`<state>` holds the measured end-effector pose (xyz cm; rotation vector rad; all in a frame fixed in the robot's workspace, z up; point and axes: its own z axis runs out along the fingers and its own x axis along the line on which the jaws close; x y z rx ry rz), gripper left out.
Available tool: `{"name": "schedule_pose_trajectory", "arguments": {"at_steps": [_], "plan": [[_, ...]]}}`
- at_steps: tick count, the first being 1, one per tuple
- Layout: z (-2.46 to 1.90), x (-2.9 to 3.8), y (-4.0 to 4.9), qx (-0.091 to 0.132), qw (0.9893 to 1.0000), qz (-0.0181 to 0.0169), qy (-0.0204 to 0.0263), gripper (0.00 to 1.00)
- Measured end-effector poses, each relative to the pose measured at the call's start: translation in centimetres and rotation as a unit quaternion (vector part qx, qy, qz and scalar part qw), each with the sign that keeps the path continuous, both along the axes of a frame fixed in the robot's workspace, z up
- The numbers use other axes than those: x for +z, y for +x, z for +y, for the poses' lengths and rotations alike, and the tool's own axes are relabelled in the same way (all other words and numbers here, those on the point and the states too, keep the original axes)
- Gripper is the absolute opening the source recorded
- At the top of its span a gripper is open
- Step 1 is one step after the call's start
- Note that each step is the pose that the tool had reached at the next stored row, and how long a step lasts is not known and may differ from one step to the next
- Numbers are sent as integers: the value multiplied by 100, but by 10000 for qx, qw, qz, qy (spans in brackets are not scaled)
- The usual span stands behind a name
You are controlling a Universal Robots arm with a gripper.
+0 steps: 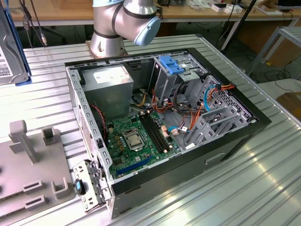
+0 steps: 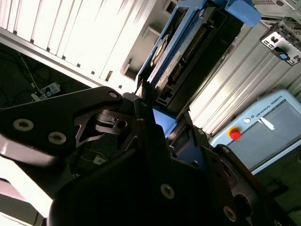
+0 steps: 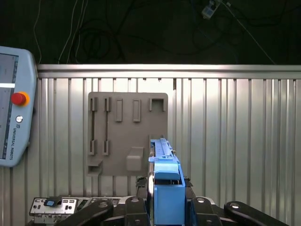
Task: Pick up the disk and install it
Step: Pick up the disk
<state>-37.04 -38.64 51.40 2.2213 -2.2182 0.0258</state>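
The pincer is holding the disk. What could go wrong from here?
1. The pincer grips the disk at one end, so the long free part could tilt or slip.
2. Loose orange and blue cables lie beside the drive cage in the computer case; the disk might snag on them.

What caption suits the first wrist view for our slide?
The tool grips the blue-railed disk edge-on, a grey fixture plate lying on the ribbed table beyond.

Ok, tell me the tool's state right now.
The tool: closed, holding the disk.
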Motion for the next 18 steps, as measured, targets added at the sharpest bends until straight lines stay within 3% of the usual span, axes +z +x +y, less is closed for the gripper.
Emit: {"name": "schedule_pose_trajectory", "arguments": {"at_steps": [10,18], "plan": [[0,0,184,0,10000,0,0,37],[0,0,489,0,10000,0,0,37]]}}
